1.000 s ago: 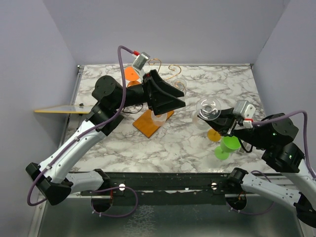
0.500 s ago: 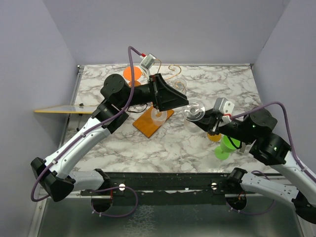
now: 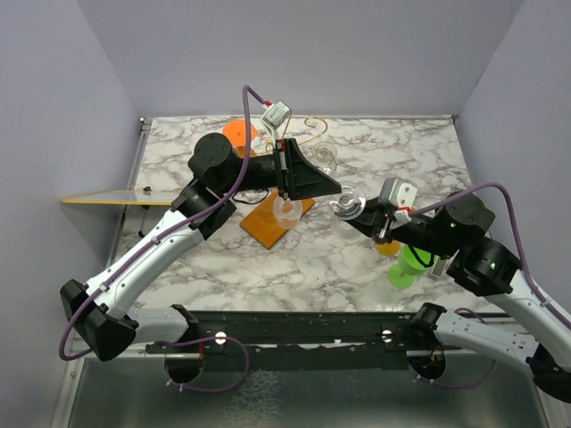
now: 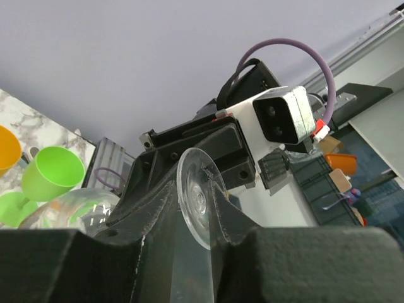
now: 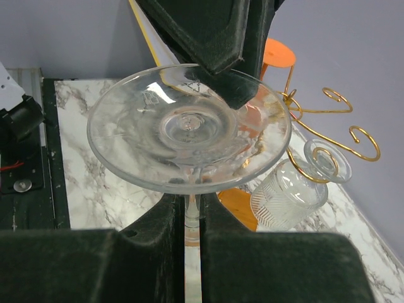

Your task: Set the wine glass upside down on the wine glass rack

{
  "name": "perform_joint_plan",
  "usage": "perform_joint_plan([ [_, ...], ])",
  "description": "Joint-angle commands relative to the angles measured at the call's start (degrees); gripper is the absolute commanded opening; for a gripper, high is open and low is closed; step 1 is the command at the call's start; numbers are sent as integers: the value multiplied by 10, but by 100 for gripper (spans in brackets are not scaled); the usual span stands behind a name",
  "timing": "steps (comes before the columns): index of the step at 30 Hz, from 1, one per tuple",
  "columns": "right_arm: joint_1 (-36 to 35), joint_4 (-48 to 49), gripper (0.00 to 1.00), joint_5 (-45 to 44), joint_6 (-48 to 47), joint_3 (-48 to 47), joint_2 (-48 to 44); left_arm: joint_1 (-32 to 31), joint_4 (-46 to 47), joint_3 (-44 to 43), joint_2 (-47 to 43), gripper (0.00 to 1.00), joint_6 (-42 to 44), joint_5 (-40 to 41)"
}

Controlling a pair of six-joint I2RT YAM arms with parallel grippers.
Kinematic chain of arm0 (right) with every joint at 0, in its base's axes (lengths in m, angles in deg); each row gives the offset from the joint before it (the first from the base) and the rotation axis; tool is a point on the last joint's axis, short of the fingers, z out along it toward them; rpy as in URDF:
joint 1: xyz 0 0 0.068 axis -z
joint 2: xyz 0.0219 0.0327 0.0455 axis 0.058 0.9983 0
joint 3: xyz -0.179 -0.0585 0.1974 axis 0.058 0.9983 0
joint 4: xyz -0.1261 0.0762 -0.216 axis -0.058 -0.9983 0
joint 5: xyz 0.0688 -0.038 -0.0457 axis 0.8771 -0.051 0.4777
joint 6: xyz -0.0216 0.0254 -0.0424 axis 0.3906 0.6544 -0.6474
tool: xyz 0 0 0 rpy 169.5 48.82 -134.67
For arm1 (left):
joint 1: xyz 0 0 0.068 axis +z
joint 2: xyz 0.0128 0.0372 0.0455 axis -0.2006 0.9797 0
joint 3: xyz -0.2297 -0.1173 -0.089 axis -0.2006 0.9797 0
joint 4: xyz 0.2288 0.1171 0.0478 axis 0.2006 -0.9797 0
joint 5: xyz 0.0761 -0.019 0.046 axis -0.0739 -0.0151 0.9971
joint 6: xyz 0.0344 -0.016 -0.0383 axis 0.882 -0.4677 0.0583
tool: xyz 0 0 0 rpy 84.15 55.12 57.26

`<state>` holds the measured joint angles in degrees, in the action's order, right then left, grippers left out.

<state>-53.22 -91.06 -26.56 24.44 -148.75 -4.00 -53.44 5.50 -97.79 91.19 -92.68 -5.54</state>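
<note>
The clear wine glass (image 3: 349,200) is held upside down in mid-air between both arms, to the right of the wine glass rack (image 3: 277,222). My right gripper (image 3: 378,223) is shut on its stem, which shows pinched between my fingers (image 5: 193,211) below the round foot (image 5: 189,126). My left gripper (image 3: 336,189) reaches in from the left, and its fingers close on the foot's rim (image 4: 197,196) from both sides. The rack's gold scroll arms (image 5: 329,120) rise behind, with a ribbed clear glass (image 5: 290,192) hanging upside down on one. The held glass's bowl shows faintly below the foot.
Green cups (image 3: 411,264) and an orange cup (image 3: 387,245) stand under my right arm. Another orange cup (image 3: 238,134) is at the back left by the rack. A thin yellow board (image 3: 111,198) juts over the table's left edge.
My right arm carried the glass left toward the rack. My left gripper swung right to meet it and closed from wide open onto the foot's rim.
</note>
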Motion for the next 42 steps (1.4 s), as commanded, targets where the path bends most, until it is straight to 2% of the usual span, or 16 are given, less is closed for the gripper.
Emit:
perform_joint_plan([
  [1, -3, 17, 1, 15, -13, -21, 3, -2, 20, 17, 1, 25, -21, -42],
  [8, -3, 4, 1, 21, -28, -41, 23, -3, 18, 22, 7, 24, -27, -65],
  [10, -3, 3, 1, 21, -31, -43, 28, -3, 18, 25, 6, 15, -26, -66],
  [12, -2, 2, 1, 21, -31, -44, 30, -3, 18, 26, 3, 0, -24, -66],
  [16, -3, 2, 1, 21, -16, -43, 28, -3, 19, 27, -7, 0, -19, -61],
  [21, -3, 1, 33, 38, 19, -43, 11, -3, 27, 21, -13, 0, -34, -70],
  [24, -2, 0, 46, 46, 34, -48, -3, -4, 35, 9, -20, 0, -41, -78],
  [32, -3, 17, 64, 62, 49, -53, -46, -4, 51, -42, -29, 0, -44, -84],
  [42, -3, 120, 74, 1, 72, -13, -129, 4, 43, -157, -2, 0, 48, -49],
])
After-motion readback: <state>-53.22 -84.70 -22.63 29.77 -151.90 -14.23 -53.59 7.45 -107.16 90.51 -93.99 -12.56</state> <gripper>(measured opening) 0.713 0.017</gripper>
